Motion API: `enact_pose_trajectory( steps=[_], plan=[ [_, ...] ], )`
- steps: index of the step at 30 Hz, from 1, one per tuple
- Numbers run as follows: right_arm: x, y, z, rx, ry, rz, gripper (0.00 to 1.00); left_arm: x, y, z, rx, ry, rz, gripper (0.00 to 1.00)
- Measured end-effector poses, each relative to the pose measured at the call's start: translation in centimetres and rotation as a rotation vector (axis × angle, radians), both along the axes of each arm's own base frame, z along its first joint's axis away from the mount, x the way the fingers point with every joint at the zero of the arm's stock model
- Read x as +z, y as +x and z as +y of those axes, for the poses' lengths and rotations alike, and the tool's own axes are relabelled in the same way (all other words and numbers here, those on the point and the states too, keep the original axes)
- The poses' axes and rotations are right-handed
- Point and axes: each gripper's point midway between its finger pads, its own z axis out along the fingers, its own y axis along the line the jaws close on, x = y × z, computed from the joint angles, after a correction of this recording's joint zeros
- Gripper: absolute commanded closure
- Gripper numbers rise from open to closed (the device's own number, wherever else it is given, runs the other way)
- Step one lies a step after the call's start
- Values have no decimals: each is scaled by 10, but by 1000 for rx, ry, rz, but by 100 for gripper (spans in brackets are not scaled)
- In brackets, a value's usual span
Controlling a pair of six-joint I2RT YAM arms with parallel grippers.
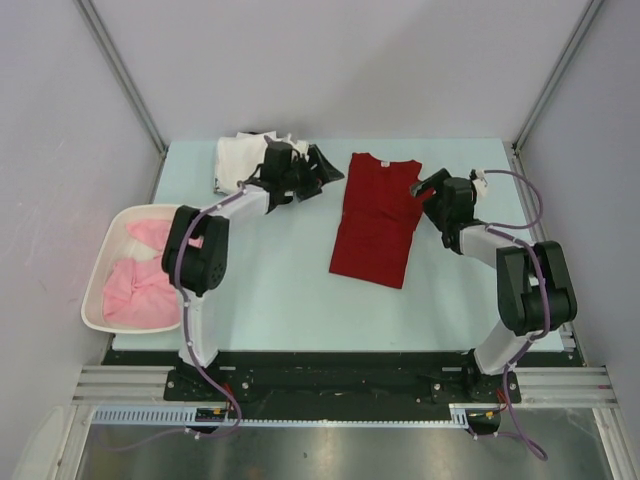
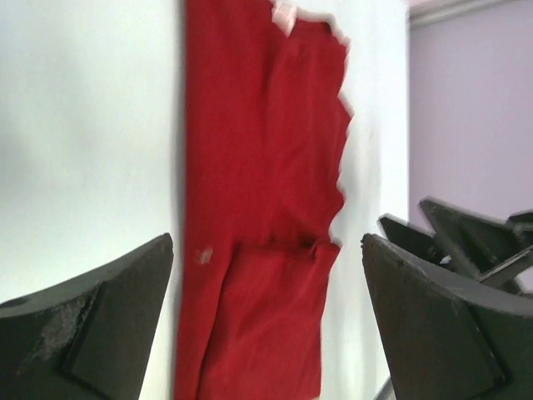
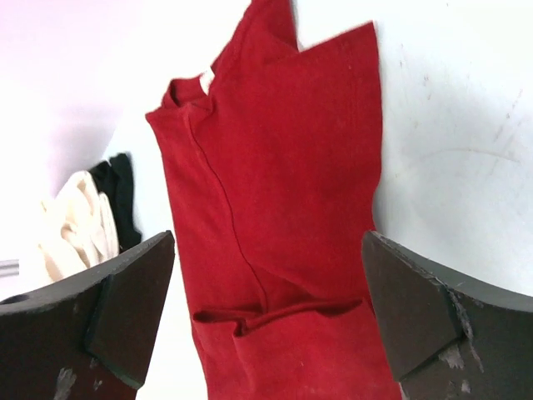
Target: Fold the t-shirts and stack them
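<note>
Grey walls and metal posts are seen around a pale green table [image 1: 270,290] in the top view. A dark red t-shirt [image 1: 375,220] is laid flat near the middle of it, with the collar toward the far edge. The left gripper [image 1: 328,170] is held just left of the shirt's collar end, its jaws spread wide and nothing between them. Behind it a white t-shirt [image 1: 235,160] is folded flat at the far left of the table. The right gripper [image 1: 427,187] is placed at the shirt's right edge, also spread wide; contact with the cloth cannot be told. Pink t-shirts [image 1: 135,290] are piled in a white basket [image 1: 95,290] at the left.

From the left wrist, the left gripper [image 2: 266,275] is shown with its fingers [image 2: 108,325] well apart, and the dark red t-shirt [image 2: 250,167] is seen lying beyond them on the table [image 2: 83,125]. The right gripper [image 2: 466,233] is visible at the far side.

From the right wrist, the right gripper [image 3: 266,267] is likewise shown parted and gripping nothing, above the dark red t-shirt [image 3: 283,150]. The white t-shirt [image 3: 75,225] and a black t-shirt [image 3: 121,187] are seen together past it.
</note>
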Motion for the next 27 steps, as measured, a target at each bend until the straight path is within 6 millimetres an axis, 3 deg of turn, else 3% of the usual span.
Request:
enact_pose_trajectory(
  steps=[4,8,10,13,16,18,25,27],
  plan=[
    [-4,-23,17,63,-75,72,0,-23,-57,19,0,52,88,0],
    [0,-62,53,188,-155,100,0,-56,-130,29,-35,97,179,1],
    [-5,-87,68,263,-170,105,0,-73,-156,32,-55,111,213,1],
    [-26,-115,67,308,-179,149,0,-97,-181,35,-75,112,256,1],
    [-47,-142,59,326,-188,210,0,-94,-184,30,-92,84,226,2],
    [-52,-154,55,330,-191,229,0,-94,-184,28,-95,77,211,2],
    [-30,-166,48,335,-200,164,0,-95,-191,7,-140,65,189,12],
    [-30,-171,45,331,-201,165,0,-97,-194,-1,-155,70,193,19]
  ],
)
